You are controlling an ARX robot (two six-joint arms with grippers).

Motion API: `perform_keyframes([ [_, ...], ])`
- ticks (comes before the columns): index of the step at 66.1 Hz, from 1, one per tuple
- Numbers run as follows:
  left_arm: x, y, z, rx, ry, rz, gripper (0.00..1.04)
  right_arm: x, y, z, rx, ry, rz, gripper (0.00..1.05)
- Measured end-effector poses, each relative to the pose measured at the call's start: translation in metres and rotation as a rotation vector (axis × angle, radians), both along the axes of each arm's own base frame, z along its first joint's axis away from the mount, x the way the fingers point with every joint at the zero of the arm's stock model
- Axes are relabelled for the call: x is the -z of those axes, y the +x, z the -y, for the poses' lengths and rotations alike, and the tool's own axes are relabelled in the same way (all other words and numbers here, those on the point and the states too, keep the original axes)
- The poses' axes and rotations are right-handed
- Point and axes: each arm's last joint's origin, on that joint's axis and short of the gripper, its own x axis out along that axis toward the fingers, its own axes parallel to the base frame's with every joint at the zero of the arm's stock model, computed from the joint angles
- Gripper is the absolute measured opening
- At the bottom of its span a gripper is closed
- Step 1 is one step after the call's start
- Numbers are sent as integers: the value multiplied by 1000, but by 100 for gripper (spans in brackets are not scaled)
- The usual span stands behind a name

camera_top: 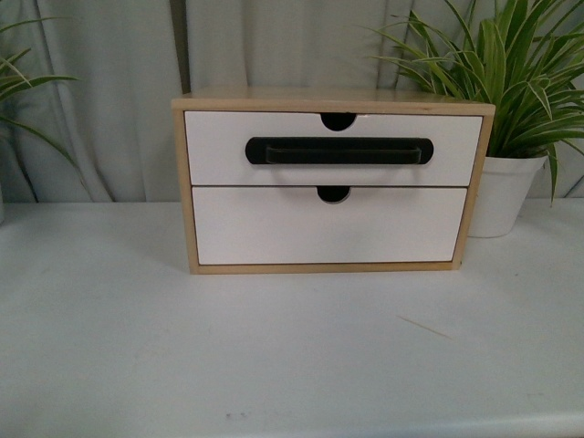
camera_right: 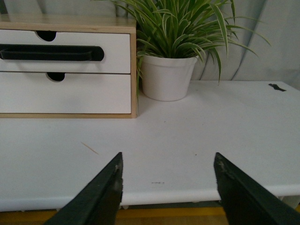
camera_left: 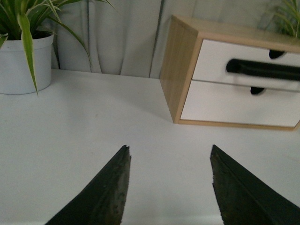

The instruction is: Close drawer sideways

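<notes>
The drawer [camera_top: 333, 149], white-fronted with a long black bar handle [camera_top: 338, 151] and a half-round notch in its top edge, sits flush in the upper slot of a light wooden cabinet [camera_top: 182, 187] in the middle of the white desk [camera_top: 292, 356]. Below it sits a plain white drawer [camera_top: 328, 228] without a handle. A potted plant [camera_top: 506, 187] stands just beside the cabinet on the right. The left pincer [camera_left: 168, 161] hangs released over bare desk, well apart from the cabinet, grasping nothing. The right pincer [camera_right: 168, 168] is likewise spread wide and empty near the desk's front edge.
</notes>
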Motion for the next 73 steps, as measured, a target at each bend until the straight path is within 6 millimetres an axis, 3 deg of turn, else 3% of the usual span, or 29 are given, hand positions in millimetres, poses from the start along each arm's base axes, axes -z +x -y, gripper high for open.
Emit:
perform_keyframes([
  [14, 13, -3, -9, -7, 61, -4, 5, 10, -3, 0, 2, 27, 3, 16],
  [19, 16, -5, -14, 23, 65, -3, 4, 16, -10, 0, 1, 27, -25, 1],
  [30, 22, -15, -22, -8, 73, -8, 4, 18, -14, 0, 2, 31, -2, 1],
  [42, 30, -16, -22, -11, 74, 1, 4, 30, -14, 0, 1, 32, -2, 1],
  [59, 34, -16, -22, -12, 74, -1, 4, 30, -14, 0, 2, 32, 0, 1],
  [62, 34, -16, -22, -11, 74, -1, 10, 30, -14, 0, 2, 31, 0, 2],
  [73, 34, -16, -22, -11, 74, -1, 44, 30, -14, 0, 2, 32, -1, 33],
])
